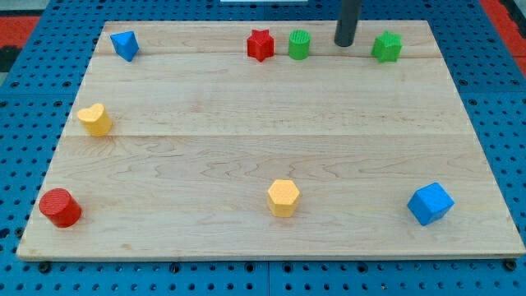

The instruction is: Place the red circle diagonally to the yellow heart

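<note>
Red circle (60, 207) at worktop (271, 148) bottom-left corner, well below yellow heart (95, 119). Tip (343, 43) far off at top, between green cylinder (299, 44) and green star (386, 47). No fingers, nothing held.

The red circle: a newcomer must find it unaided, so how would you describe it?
Start at the wooden board and go to its corner at the view's bottom left. There sits the red circle, a squat round block, below the yellow heart; the other red block is a star.

Eight blocks — two red (59, 206), two yellow (94, 119), two green (299, 44), two blue (430, 203).
</note>
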`<state>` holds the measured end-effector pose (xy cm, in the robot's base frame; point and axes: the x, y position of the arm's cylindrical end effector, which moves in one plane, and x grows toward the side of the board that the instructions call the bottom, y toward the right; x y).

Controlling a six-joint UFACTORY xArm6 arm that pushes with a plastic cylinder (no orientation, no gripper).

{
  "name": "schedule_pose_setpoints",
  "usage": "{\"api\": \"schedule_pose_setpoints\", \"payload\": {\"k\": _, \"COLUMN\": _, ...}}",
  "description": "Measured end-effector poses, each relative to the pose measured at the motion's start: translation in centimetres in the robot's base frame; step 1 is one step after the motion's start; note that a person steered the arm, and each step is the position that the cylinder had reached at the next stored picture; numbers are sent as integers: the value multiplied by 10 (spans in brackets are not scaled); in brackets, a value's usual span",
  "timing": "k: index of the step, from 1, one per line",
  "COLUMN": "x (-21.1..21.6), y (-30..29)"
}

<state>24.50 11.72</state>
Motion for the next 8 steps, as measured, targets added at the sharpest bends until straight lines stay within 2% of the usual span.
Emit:
{"api": "schedule_pose_setpoints", "payload": {"k": 3, "x": 2, "y": -64}}
{"api": "schedule_pose_setpoints", "payload": {"k": 4, "x": 39, "y": -52}}
{"api": "schedule_pose_setpoints", "payload": {"k": 5, "x": 96, "y": -64}}
{"api": "schedule_pose_setpoints", "payload": {"k": 7, "x": 182, "y": -191}}
{"api": "schedule_pose_setpoints", "payload": {"k": 8, "x": 209, "y": -257}}
